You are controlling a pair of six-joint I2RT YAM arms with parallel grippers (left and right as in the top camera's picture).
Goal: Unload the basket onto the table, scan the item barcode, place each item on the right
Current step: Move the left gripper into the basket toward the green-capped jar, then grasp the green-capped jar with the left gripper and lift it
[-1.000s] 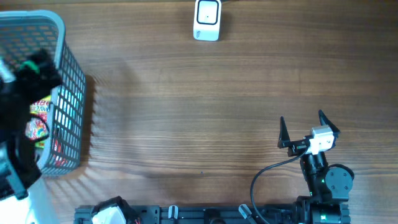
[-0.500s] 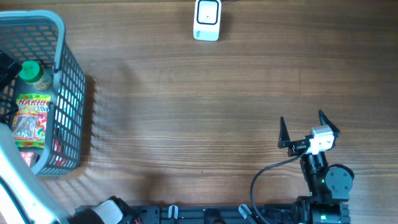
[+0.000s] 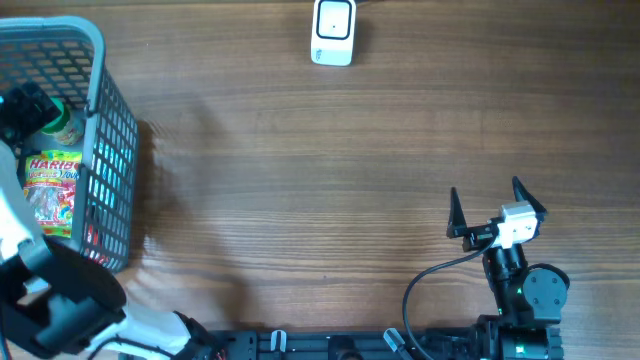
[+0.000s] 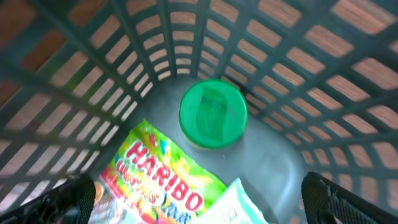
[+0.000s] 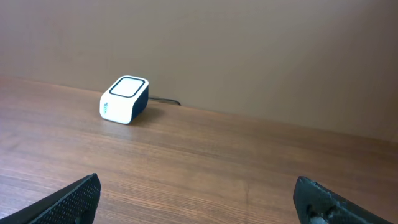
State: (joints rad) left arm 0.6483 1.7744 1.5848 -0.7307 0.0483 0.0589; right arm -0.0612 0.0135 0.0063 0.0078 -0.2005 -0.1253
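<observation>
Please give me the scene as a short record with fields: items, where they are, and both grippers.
basket: grey plastic, far left of table
in basket: Haribo bag, green-lidded bottle beside it
scanner: white, far edge of table, centre
left gripper: open, empty, over the basket's inside
right gripper: open, empty, near lower right

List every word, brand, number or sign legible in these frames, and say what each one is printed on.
"HARIBO": on the candy bag lying in the basket.
Smaller line under the brand on the same bag: too blurred to read.
Markings on the front of the scanner: too small to read.
Green lid: no text that can be read.
</observation>
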